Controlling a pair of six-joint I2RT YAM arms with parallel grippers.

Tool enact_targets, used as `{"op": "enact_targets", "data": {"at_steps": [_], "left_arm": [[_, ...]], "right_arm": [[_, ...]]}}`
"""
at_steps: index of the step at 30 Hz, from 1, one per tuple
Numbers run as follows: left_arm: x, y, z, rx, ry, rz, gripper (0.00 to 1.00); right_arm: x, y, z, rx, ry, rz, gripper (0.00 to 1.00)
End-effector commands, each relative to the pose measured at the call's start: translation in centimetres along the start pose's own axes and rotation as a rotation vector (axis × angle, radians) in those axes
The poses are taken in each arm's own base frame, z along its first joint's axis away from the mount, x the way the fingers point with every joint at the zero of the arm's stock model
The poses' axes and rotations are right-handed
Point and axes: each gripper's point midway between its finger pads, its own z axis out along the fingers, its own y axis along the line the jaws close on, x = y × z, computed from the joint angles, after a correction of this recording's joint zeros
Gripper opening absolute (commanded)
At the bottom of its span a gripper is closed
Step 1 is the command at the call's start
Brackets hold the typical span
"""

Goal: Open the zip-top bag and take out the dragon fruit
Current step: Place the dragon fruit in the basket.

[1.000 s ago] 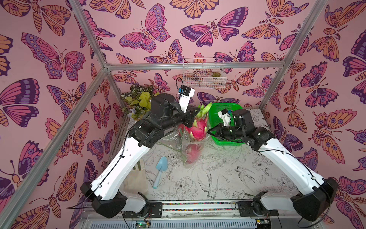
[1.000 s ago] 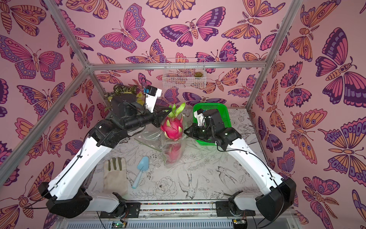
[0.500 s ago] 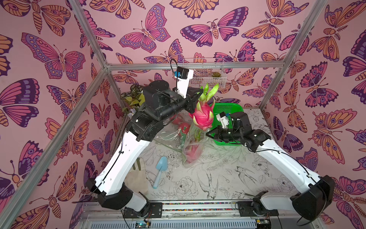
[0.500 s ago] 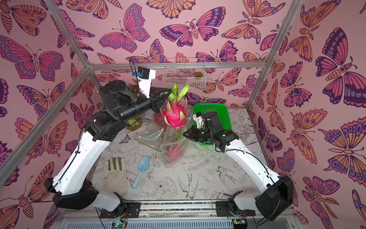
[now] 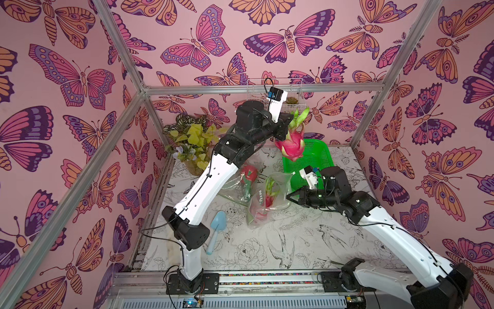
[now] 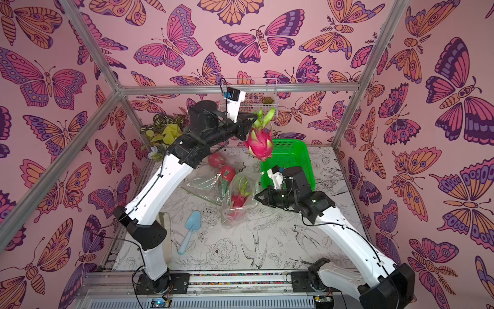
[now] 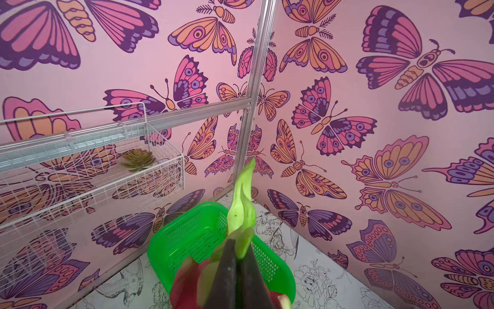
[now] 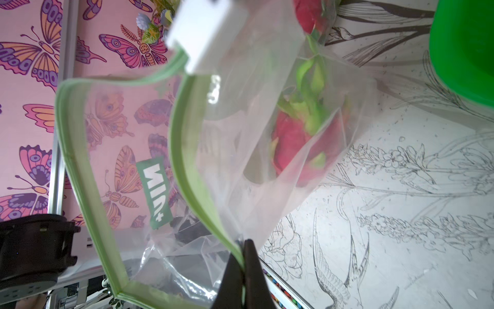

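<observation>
My left gripper [image 5: 290, 121] [image 7: 239, 254] is shut on the green leafy end of a magenta dragon fruit [image 5: 291, 145] [image 6: 259, 145]. The fruit hangs in the air over the near-left corner of the green basket. The clear zip-top bag [image 5: 270, 198] [image 6: 240, 198] stands on the table with its green-edged mouth gaping. Another dragon fruit [image 8: 294, 144] lies inside it. My right gripper [image 5: 288, 196] [image 8: 243, 248] is shut on the bag's green zip rim at its right side.
A green basket [image 5: 318, 157] stands at the back right. A second clear bag [image 5: 238, 184] with red fruit lies left of the first. A blue scoop [image 5: 217, 227] lies front left, a potted plant [image 5: 192, 139] back left, a wire shelf [image 7: 93, 160] on the back wall.
My left arm has lifted the dragon fruit clear of the bag, up and to the right toward the basket. The right gripper has kept its hold on the bag's rim and shifted slightly forward.
</observation>
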Motion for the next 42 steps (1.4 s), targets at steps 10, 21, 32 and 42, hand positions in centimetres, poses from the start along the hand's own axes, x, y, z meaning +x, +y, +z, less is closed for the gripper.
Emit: {"op": "enact_targets", "data": {"at_steps": [10,21,32,42], "left_arm": [[3.1,1.6,7.7,0.051,-0.04,0.061,0.0],[10.8,3.7,13.5,0.095,0.019,-0.001,0.0],[19.6,6.4,17.3,0.101,0.116,-0.07,0.0],[23.6,9.5,19.0,0.058,0.109,-0.106,0.0]], "right_arm": [[1.9,-0.2,-5.6,0.098,-0.053,-0.023,0.0],[1.8,0.8,-6.9,0.093,-0.065,-0.028,0.0],[1.7,1.1,-7.6,0.086,-0.093,-0.028,0.0],[1.4,1.5,-7.5,0.072,-0.092,-0.028,0.0]]}}
